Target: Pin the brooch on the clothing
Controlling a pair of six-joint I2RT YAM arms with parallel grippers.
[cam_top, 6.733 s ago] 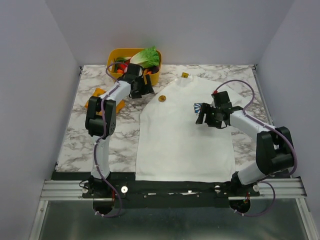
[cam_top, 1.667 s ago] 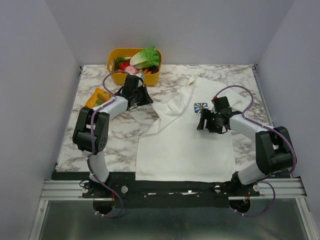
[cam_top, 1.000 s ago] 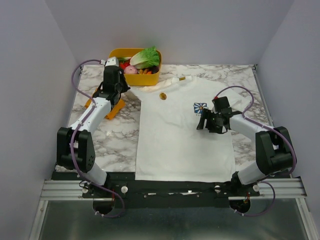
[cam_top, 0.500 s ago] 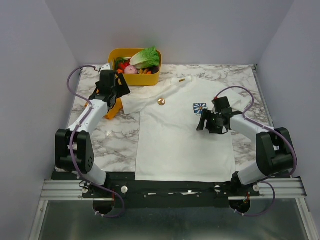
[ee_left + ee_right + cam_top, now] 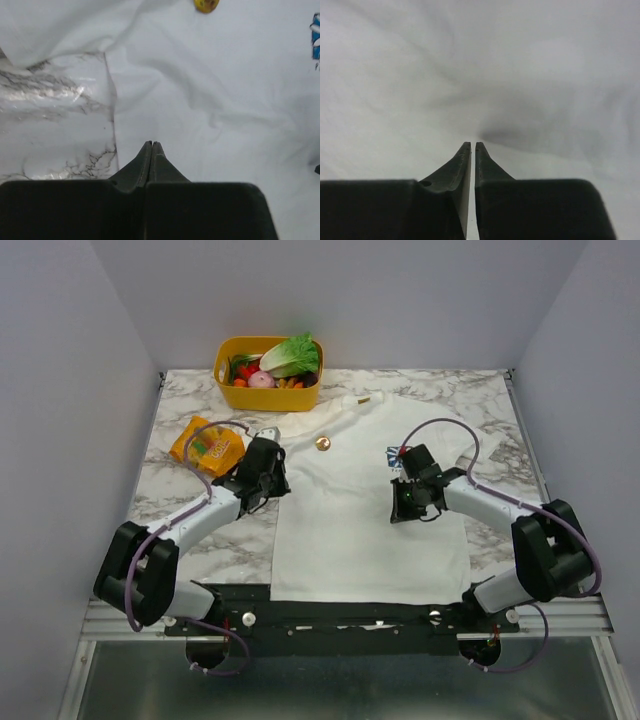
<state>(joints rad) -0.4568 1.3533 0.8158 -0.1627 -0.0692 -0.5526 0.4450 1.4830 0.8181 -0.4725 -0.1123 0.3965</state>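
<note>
The clothing [image 5: 350, 530], a white T-shirt, lies spread on the marble table. The brooch [image 5: 322, 443], a small gold disc, rests on its upper left chest, and shows at the top of the left wrist view as the brooch [image 5: 206, 4]. My left gripper [image 5: 270, 478] [image 5: 151, 143] hovers at the shirt's left edge, shut with nothing between its fingers. My right gripper [image 5: 404, 504] [image 5: 472, 145] is low on the shirt's right chest. Its jaws stand a thin slit apart, just above the cloth [image 5: 520, 100]. The right arm half hides the blue print [image 5: 393, 452].
A yellow basket [image 5: 270, 398] of vegetables stands at the back left. An orange snack packet [image 5: 205, 443] lies left of the shirt. Marble tabletop [image 5: 55, 130] shows beside the left fingers. The shirt's yellow collar tag [image 5: 365, 397] points toward the back.
My left arm has swung from the sleeve beside the orange packet down to the shirt's left edge and is shut. My right gripper has shifted slightly left and nearer, and almost closed above the cloth.
</note>
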